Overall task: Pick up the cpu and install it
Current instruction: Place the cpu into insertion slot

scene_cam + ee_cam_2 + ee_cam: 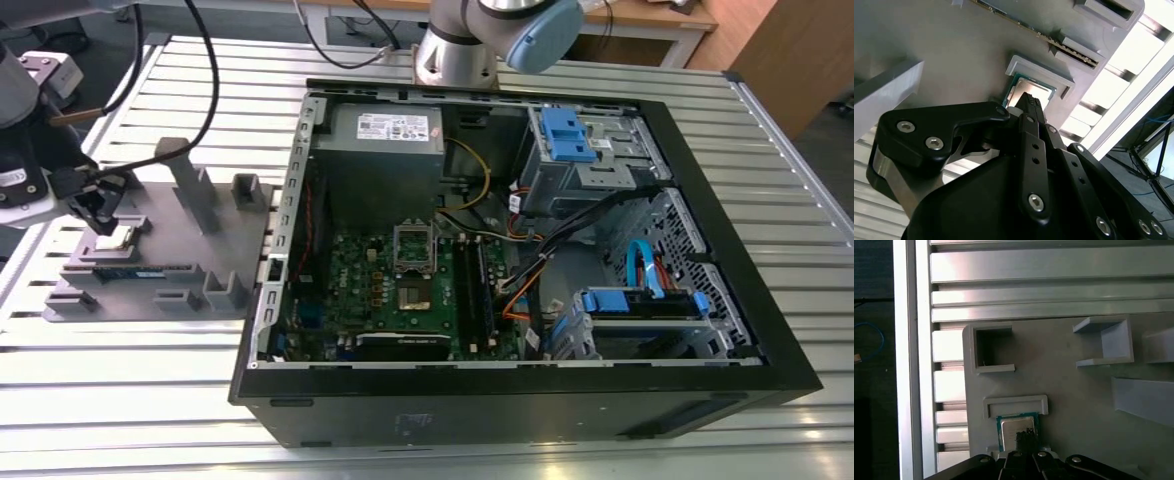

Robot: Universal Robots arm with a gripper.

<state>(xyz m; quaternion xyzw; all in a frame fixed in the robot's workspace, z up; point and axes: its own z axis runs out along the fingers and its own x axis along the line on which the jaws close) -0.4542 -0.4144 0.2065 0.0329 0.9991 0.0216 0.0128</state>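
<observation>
The cpu [1013,426] is a small square chip with a silver top and a dark rim. It lies flat in a shallow pocket of the grey fixture plate [160,215] at the exterior view's left, outside the computer case. My gripper [96,208] hangs just above it, and both wrist views show the black fingertips [1029,100] close together over the middle of the cpu [1030,88]. The fingers look shut with nothing between them. The gripper covers part of the chip.
The open black computer case [747,300] lies at the exterior view's right, its green motherboard [360,290] carrying a silver socket frame [415,243]. A long memory stick [134,270] rests in the fixture. Raised grey blocks [200,195] stand on the plate near the gripper. Cables hang overhead.
</observation>
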